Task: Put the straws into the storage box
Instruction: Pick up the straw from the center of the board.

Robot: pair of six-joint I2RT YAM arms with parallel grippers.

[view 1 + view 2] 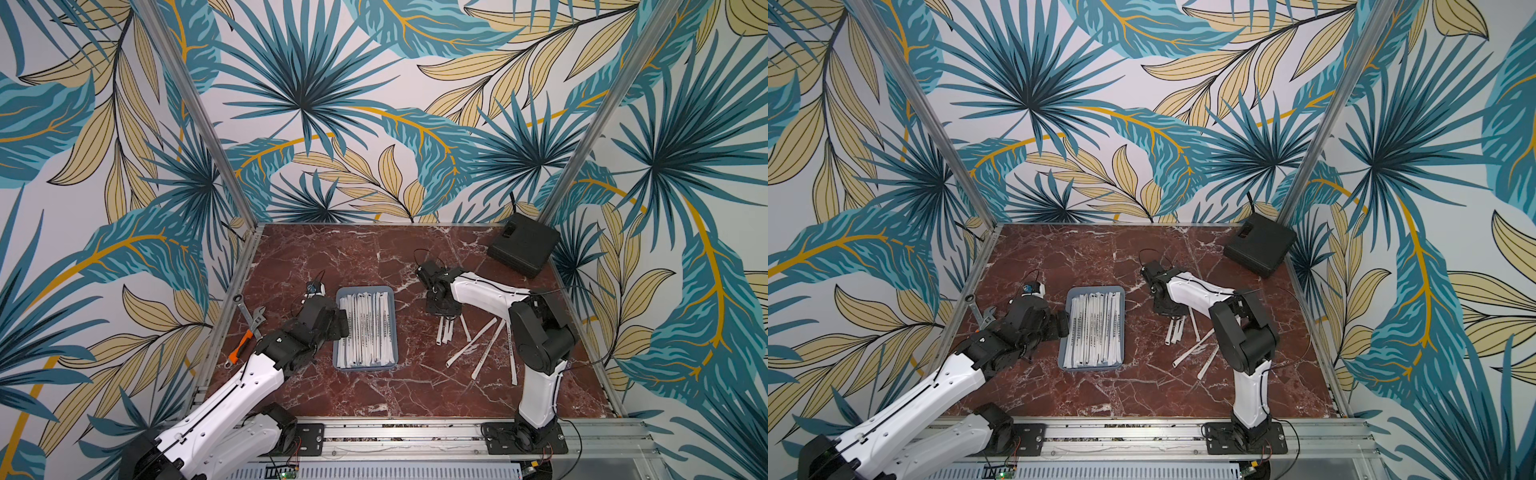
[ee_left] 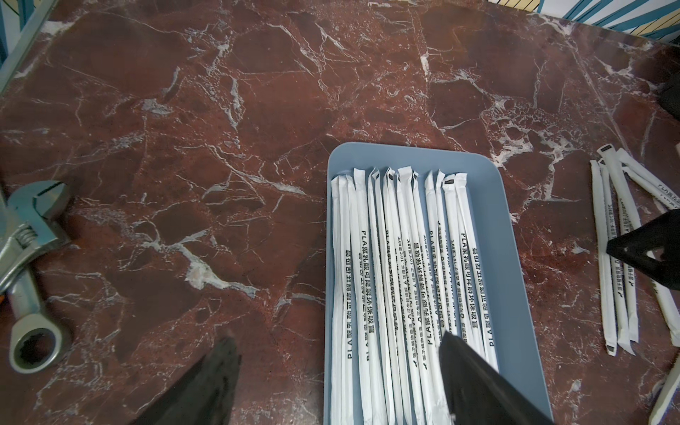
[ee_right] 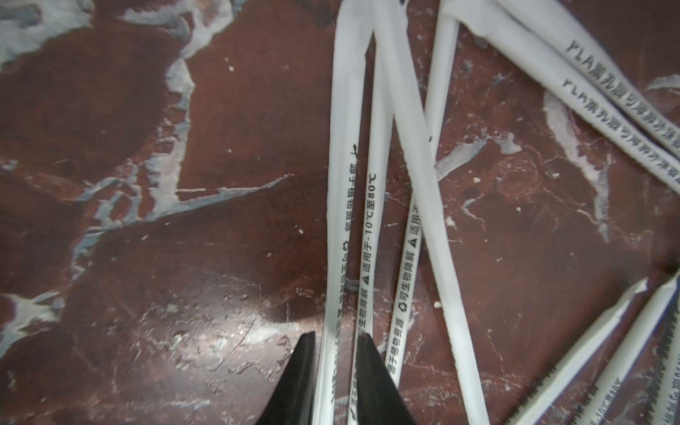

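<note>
Overhead view of a red-marble worktop (image 1: pixel 374 257) with two robot arms reaching in from the near edge. At the centre sits the storage box (image 1: pixel 365 367), a shallow grey-blue tray. It is nearly filled with a neat row of white paper-wrapped straws (image 1: pixel 365 328) lying lengthwise. A handful of loose straws (image 1: pixel 482 338) lie scattered on the worktop to the robot's right of the box, well apart from it, some crossing one another. The step in hand appears to be picking up one of these. In the right wrist view the right pincer (image 3: pixel 336 336) is down at the worktop, its two black fingers drawn narrowly together. A straw runs between them and they appear to pinch it, while a second straw lies tight against the same gap. The next move likely calls for lifting without dragging that neighbour, carrying the straw across to the box, turning it to match the row and lowering it in. The left pincer (image 2: pixel 338 335) hangs roughly half open and holds nothing. It straddles the box's near-left rim, one finger over the packed straws and the other over bare worktop; whether it touches the wrappers cannot be told. It may need to move aside first. Two metal wrenches (image 1: pixel 249 320) lie at the left edge, and a black box (image 1: pixel 523 245) sits in the far right corner.
</note>
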